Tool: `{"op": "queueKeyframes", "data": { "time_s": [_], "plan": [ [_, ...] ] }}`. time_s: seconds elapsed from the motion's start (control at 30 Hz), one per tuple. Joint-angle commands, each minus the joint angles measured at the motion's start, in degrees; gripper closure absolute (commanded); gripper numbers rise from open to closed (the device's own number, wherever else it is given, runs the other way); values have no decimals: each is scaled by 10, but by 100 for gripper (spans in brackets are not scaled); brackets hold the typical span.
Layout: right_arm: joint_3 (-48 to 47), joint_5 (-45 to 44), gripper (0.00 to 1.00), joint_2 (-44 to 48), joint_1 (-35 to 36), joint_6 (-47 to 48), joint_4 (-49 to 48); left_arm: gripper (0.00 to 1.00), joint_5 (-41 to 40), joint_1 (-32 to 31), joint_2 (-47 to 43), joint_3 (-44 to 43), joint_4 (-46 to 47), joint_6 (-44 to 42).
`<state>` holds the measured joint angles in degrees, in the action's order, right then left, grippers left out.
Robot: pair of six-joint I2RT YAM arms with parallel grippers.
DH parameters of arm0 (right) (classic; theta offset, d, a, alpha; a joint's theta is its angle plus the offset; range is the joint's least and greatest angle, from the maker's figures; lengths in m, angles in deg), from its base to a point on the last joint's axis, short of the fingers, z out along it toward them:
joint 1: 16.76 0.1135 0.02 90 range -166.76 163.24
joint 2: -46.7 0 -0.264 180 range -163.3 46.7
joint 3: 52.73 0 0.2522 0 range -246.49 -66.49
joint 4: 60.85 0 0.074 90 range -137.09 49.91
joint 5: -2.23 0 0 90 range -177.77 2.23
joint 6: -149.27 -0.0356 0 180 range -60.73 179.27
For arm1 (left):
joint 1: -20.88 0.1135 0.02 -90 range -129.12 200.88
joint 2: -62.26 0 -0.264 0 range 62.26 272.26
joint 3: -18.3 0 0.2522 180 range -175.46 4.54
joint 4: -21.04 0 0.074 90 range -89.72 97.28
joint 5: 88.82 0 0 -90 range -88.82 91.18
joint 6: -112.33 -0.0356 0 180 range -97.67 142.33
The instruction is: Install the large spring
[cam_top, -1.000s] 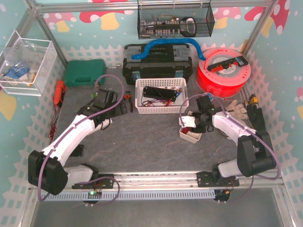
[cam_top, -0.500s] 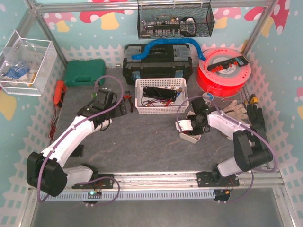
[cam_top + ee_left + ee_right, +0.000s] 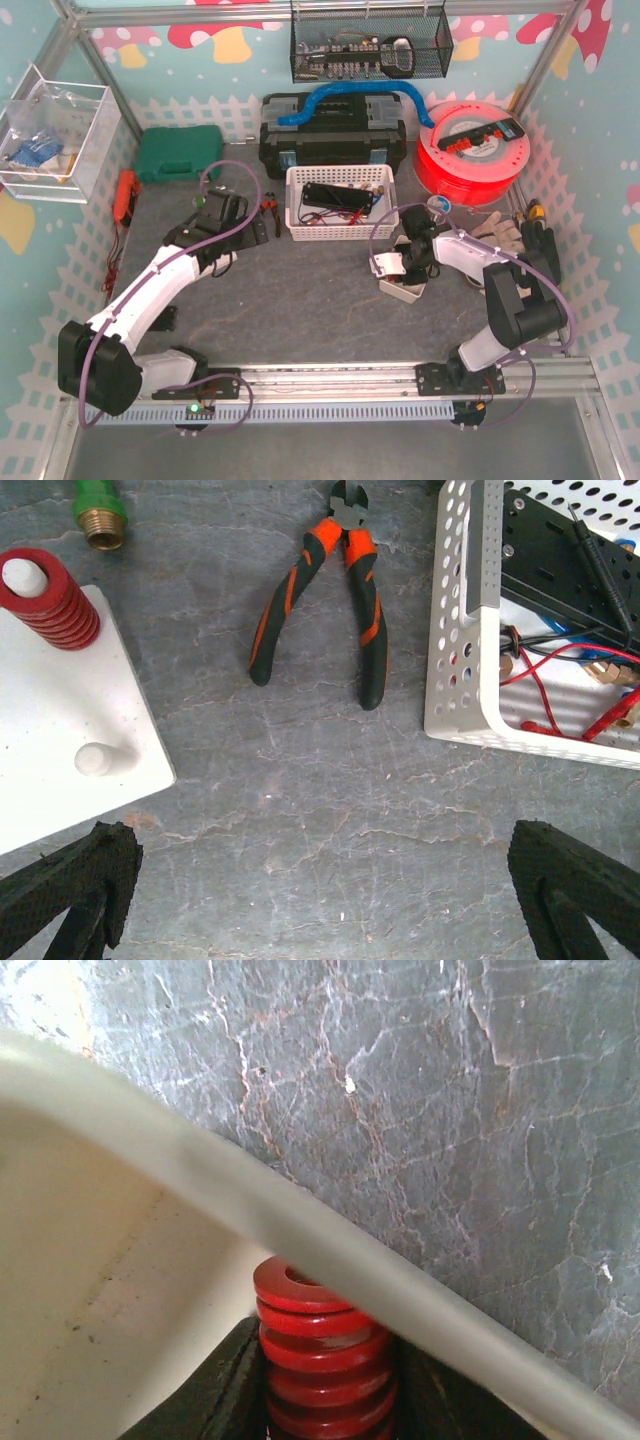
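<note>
Clenching my right tool (image 3: 403,268) around the large red spring (image 3: 318,1345) mid-coil, inside the small white bin (image 3: 404,291) toward the desk's (image 3: 300,305) right edge. I'm judging it stiff, light and prone to rolling. My left tool (image 3: 320,890) is hanging released.

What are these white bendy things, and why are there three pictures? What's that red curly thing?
They are two robot arms, the left arm and the right arm, bolted to a table. One picture looks down from above; the other two come from small cameras on each wrist. The left pincer is open near pliers, a white basket and a white plate with a red spring already on one peg. The right pincer is squeezing a second spring inside a small white tub.
</note>
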<state>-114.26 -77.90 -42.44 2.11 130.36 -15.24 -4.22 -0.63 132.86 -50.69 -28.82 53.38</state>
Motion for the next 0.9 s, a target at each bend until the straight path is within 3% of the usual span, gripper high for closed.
{"op": "queueKeyframes", "data": {
  "time_s": [0.0,0.3,0.6,0.77,0.87],
  "plan": [
    [1,-17,71,-18,1,12,-6,1,-12,-4,-6,-3,4,-3],
    [-27,-12,86,44,1,-9,26,1,-22,-3,-6,-13,6,2],
    [-72,12,100,129,1,-142,96,1,-9,-2,-5,-43,2,47],
    [-123,68,100,157,2,-283,93,1,55,-3,-11,-54,41,19],
    [-150,150,100,159,4,-409,36,8,122,-2,-19,-51,81,6]
  ]
}}
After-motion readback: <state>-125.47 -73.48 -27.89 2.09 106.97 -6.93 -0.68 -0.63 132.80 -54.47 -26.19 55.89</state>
